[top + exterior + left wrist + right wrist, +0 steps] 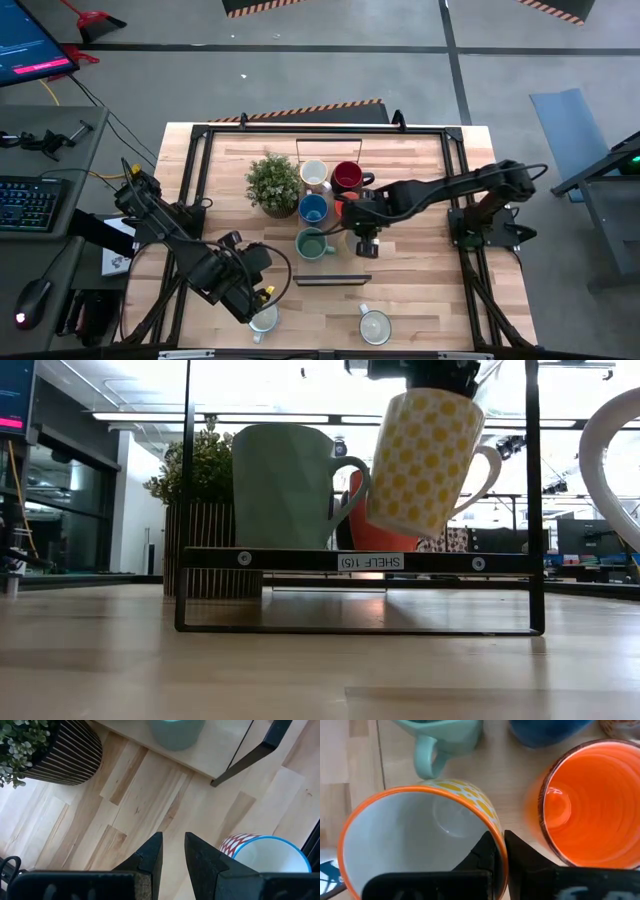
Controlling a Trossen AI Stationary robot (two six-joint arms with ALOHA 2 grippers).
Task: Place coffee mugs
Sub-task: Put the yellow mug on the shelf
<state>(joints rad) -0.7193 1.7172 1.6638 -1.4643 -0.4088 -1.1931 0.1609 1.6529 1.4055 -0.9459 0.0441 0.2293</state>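
**Right hand holds a yellow-dotted mug over the shelf**

At the left of the surface (420,240), the left hand (173,851) hangs well above the table near the front edge, its two dark fingers (151,856) parted by a narrow gap with nothing between them. Just beside it stands a red-and-white checked mug (265,857) with a blue rim and a white inside. A potted green plant (272,184) in a ribbed dark pot stands toward the back, left of the cluster of mugs.

In the middle, inside the black wire shelf (360,562), four mugs stand close together: a white mug (314,173) and a dark red mug (347,177) at the back, a blue mug (313,208) before them, and a teal green mug (312,243) nearest the front, its handle pointing right. An orange mug (590,802) stands right of the blue one, largely covered by the right arm in the overhead view.

The right hand (499,851) reaches in from the right and is closed on the rim of a yellow-dotted mug (422,460) with an orange lip and a white inside. The level view shows this mug tilted and lifted clear of the shelf, to the right of the teal green mug and the orange one.

At the front right, another white mug (375,325) stands alone, well apart from the shelf.
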